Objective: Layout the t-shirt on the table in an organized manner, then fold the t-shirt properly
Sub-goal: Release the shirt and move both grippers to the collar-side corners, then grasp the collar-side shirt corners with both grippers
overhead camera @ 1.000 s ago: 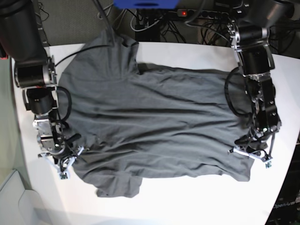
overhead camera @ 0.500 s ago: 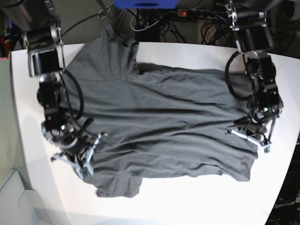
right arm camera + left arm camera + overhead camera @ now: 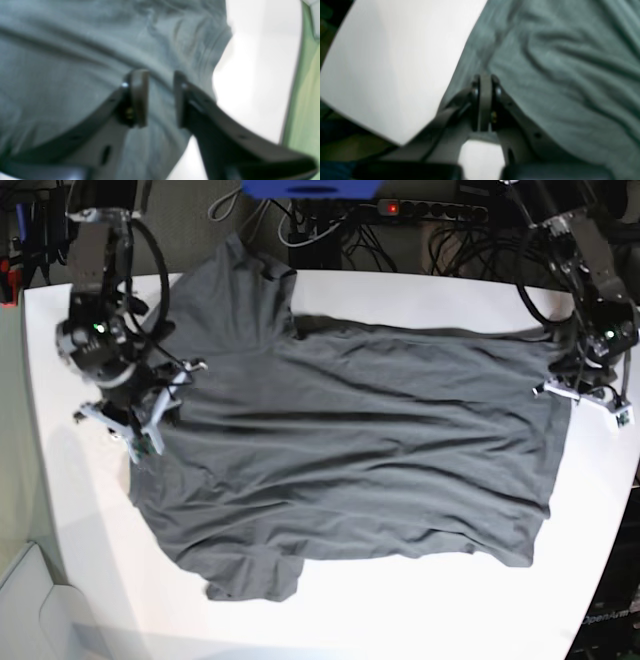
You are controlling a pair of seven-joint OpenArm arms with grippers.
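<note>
Dark grey t-shirt (image 3: 350, 450) spread flat across the middle of the white table (image 3: 420, 610), collar end toward the base view's left, hem toward its right, a few long wrinkles running along the body. One sleeve poking out toward the table's far edge, the other lying at the near side of the shirt with its tip folded a bit. Right gripper (image 3: 140, 415) hanging over the shoulder area at the shirt's left end; in the right wrist view (image 3: 156, 97) fingers (image 3: 138, 97) clearly parted with a strip of grey cloth showing between them, nothing pinched, looks lifted off the fabric. Left gripper (image 3: 590, 395) over the shirt's hem edge at the right end, just off the corner nearest the table's far side; in the left wrist view (image 3: 485, 100) pads (image 3: 485, 105) pressed together or nearly so, no cloth visible between them, shirt lying below and beside them. Both wrist shots pretty blurry, but neither gripper touches the fabric. Bare tabletop all around the shirt, power strip and cables behind the table's far edge (image 3: 400, 215)
</note>
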